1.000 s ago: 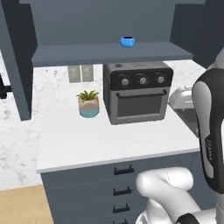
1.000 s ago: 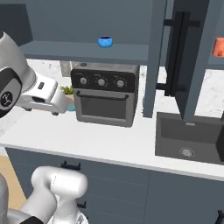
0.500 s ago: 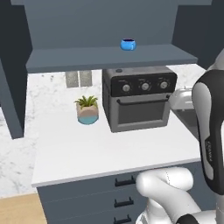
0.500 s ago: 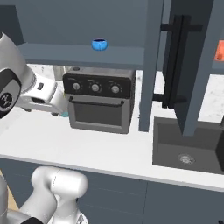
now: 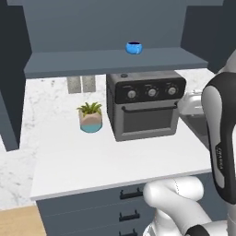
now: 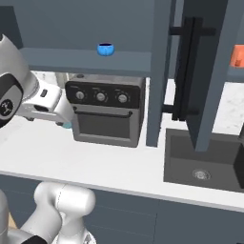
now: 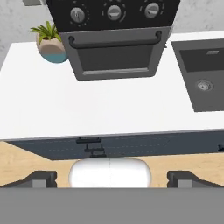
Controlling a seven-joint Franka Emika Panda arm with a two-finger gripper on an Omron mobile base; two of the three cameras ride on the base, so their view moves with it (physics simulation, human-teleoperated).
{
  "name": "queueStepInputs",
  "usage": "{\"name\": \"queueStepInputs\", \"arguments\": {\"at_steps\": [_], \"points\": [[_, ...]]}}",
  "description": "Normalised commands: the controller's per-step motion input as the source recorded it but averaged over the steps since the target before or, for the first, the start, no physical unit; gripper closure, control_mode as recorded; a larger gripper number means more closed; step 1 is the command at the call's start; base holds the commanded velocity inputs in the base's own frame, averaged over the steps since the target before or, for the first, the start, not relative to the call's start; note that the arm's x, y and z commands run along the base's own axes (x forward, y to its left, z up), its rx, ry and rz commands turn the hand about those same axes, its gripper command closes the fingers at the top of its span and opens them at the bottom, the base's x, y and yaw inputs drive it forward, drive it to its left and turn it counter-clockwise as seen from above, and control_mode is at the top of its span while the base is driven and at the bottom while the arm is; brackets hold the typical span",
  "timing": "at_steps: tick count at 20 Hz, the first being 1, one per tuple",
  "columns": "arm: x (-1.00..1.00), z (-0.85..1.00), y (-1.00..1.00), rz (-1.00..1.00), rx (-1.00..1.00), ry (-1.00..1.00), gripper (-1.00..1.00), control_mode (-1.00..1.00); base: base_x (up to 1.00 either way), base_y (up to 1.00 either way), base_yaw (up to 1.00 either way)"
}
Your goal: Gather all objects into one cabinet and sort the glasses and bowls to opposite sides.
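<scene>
The small blue bowl (image 5: 133, 47) sits alone on the shelf of the open cabinet (image 5: 115, 62), near the top middle of the left base view. In the right base view that bowl (image 6: 106, 48) is at the upper left, and this view also shows a cabinet door (image 6: 209, 71) with a long black handle (image 6: 183, 69) and an orange cup (image 6: 237, 55) at the right edge. Under the shelf a dark toaster oven (image 5: 145, 105) stands on the white tabletop (image 5: 106, 161), with a potted plant (image 5: 90, 117) just to its left. The hand view looks down on the oven, the plant and a dark sink (image 7: 203, 78) at the right. The claw (image 7: 112, 179) is wide open and holds nothing, its tips far apart at the bottom of the frame
</scene>
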Motion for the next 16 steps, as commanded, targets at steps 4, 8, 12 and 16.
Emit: {"name": "queueStepInputs", "arguments": {"at_steps": [4, 8, 12, 16], "points": [[0.0, 0.0, 0.0, 0.0, 0.0, 0.0, -1.0, 1.0, 0.09, -0.45, 0.0], [0.0, 0.0, 0.0, 0.0, 0.0, 0.0, -1.0, 1.0, 0.15, -0.34, 0.0], [0.0, 0.0, 0.0, 0.0, 0.0, 0.0, -1.0, 1.0, 0.36, -0.06, 0.0], [0.0, 0.0, 0.0, 0.0, 0.0, 0.0, -1.0, 1.0, 0.49, 0.0, -0.01]]}}
